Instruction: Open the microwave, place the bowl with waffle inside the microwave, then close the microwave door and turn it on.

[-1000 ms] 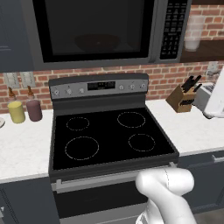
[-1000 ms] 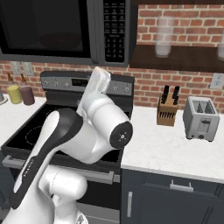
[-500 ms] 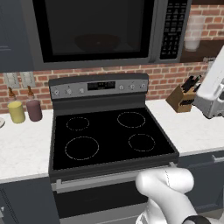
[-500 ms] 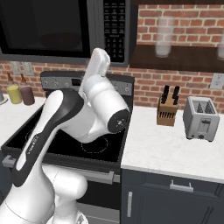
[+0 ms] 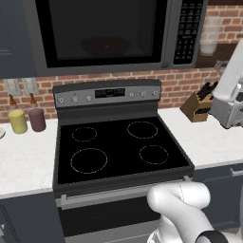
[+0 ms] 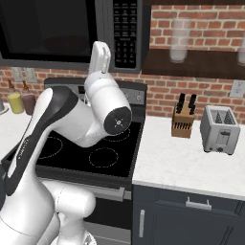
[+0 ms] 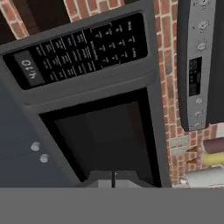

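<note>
Dark grey microwave door (image 5: 102,33) sits shut above the stove (image 5: 118,147); gripper's spread cannot be told.

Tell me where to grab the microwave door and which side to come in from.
Grip the bar handle on the microwave door, the strip between the black window and the keypad. Come straight in from the front, with the fingers straddling the bar across its narrow width. The door is shut flush, so that raised bar looks like the only graspable part. The hinge is probably on the far left.
</note>
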